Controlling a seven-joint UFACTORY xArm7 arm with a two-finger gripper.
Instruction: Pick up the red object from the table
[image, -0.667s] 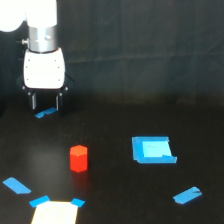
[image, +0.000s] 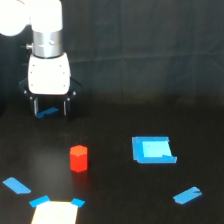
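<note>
The red object (image: 78, 158) is a small red-orange hexagonal block standing upright on the black table (image: 115, 200), left of centre in the exterior view. My gripper (image: 50, 110) hangs from the white arm, farther back and a little toward the exterior view's left of the block, well apart from it. Its two dark fingers (image: 35, 106) point down with a gap between them and hold nothing. A blue tape strip (image: 47, 113) shows through the gap.
A blue square tray (image: 152, 149) lies toward the exterior view's right of the block. Blue tape strips lie at the front left (image: 16, 185) and front right (image: 187, 195). A pale paper sheet (image: 55, 214) with blue corners sits at the front edge.
My gripper has shifted slightly toward the exterior view's right and a little nearer the block. The block, tray and tape have not moved.
</note>
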